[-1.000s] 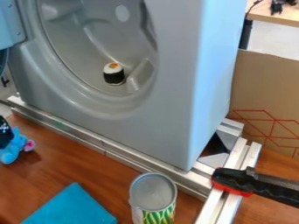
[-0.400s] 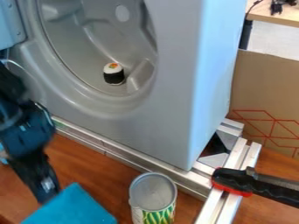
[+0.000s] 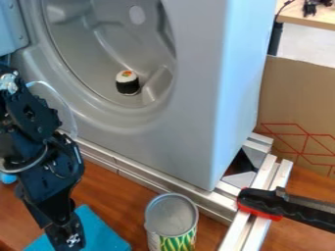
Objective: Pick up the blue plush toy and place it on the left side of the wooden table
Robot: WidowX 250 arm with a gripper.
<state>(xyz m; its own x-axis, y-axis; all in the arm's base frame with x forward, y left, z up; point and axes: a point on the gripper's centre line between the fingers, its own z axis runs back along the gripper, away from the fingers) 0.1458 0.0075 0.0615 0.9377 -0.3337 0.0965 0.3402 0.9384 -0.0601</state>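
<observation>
The black gripper (image 3: 67,237) hangs at the lower left, over the left part of a flat teal object (image 3: 101,233) on the wooden table. Whether it touches the teal object, I cannot tell. To its right stands an open-looking can (image 3: 171,215) with a grey top and a green and yellow pattern. A sushi-like toy (image 3: 128,83), white above and black below, rests inside the round hollow of a grey machine (image 3: 190,127). Part of a blue toy (image 3: 8,178) peeks out at the left edge, mostly hidden behind the arm.
Metal rails (image 3: 147,179) run along the machine's base and meet another pair at the lower right. A black and red clamp (image 3: 262,203) lies across those. Cardboard (image 3: 298,103) stands behind, at the right.
The arm came in from the left edge, then moved right, bringing the gripper over the teal object. It now covers most of the blue toy.
</observation>
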